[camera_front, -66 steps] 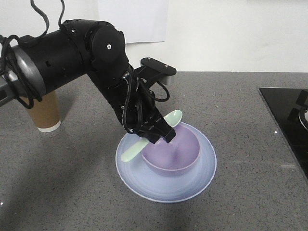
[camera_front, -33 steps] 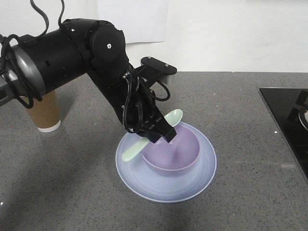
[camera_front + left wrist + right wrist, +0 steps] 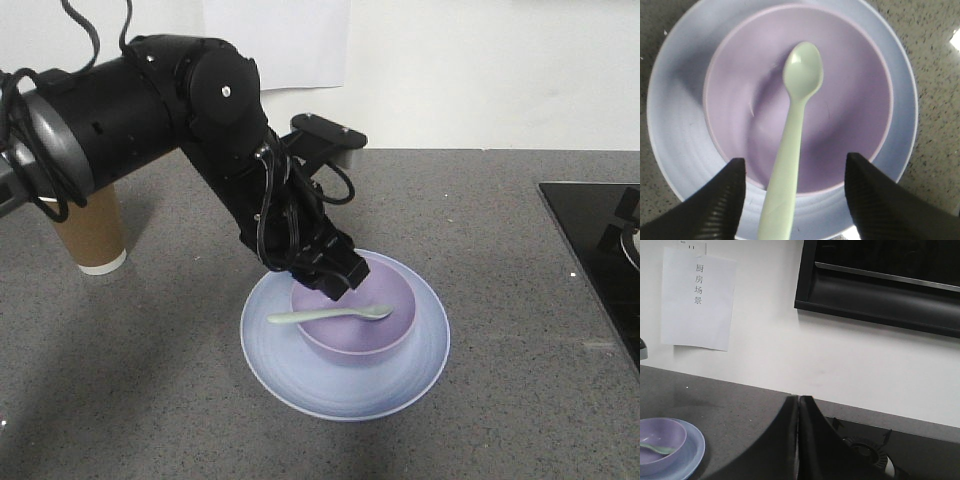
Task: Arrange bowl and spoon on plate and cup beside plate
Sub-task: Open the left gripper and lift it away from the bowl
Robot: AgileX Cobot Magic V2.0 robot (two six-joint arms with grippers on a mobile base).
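The lavender bowl (image 3: pixel 345 342) sits in the middle of the pale blue plate (image 3: pixel 400 385). The mint spoon (image 3: pixel 330 316) lies level across the bowl, scoop inside at the right, handle over the left rim. My left gripper (image 3: pixel 340 275) hangs open just above the bowl's far rim. In the left wrist view the spoon (image 3: pixel 795 130) runs between the spread fingers (image 3: pixel 730 200) and touches neither; the bowl (image 3: pixel 850 100) and plate (image 3: pixel 680 125) lie below. The brown cup (image 3: pixel 95 235) stands at the far left, apart from the plate. My right gripper (image 3: pixel 798 399) is shut and empty.
A black stove top (image 3: pixel 600 250) fills the counter's right edge, with a burner (image 3: pixel 867 450) near my right gripper. The left arm's body reaches over the counter between cup and plate. A white wall with a paper sign (image 3: pixel 697 300) stands behind.
The left gripper held the spoon tilted over the bowl's rim; it has opened and the spoon now lies flat across the bowl. The arm has shifted slightly up.
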